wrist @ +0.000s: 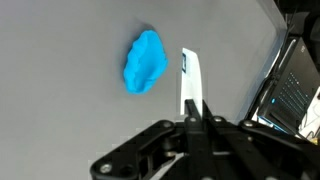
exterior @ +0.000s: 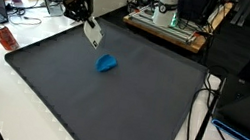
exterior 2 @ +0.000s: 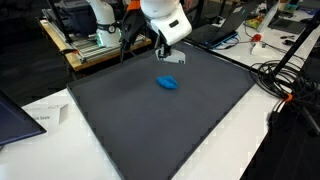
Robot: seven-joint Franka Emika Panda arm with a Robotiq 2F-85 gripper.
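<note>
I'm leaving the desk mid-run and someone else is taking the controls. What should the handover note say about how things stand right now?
Gripper: shut, with a thin white strip pinched between its fingers and sticking out past the tips.
Things: the blue lump lies near the middle of the dark mat. The strip hangs over the mat to one side of the lump and does not touch it.
Done: the strip is gripped and appears to be lifted off the mat.
Left: the strip has not been set down, and the blue lump lies untouched.
</note>
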